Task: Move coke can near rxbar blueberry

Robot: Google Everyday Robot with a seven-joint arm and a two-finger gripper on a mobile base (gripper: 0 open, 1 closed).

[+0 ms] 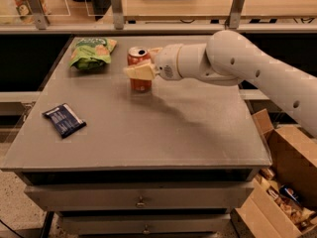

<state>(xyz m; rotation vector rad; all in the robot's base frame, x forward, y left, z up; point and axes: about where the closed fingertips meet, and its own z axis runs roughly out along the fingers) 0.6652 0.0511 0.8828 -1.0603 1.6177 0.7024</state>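
The table (pixel 188 128) fills the middle of the frame, a flat grey top over a front with drawers (pixel 141 201). The can (pixel 140 85) stands upright in the upper middle of the table, its silver top showing. The hand (pixel 141 62) is right at the can, reaching in from the right, and part of it crosses the front of the can about halfway up. Whether the hand is clenched on the can or only set around it cannot be told. Behind the hand, the thick white arm (pixel 237 58) runs to the right and drops toward the right edge of the frame.

The blue bar (pixel 64 120) lies flat near the left edge of the table, turned at a slant, well apart from the can. A green snack bag (pixel 90 52) lies at the upper left of the table, near the can on its left. An open cardboard box (pixel 292 182) sits on the floor at the lower right, beside the table.
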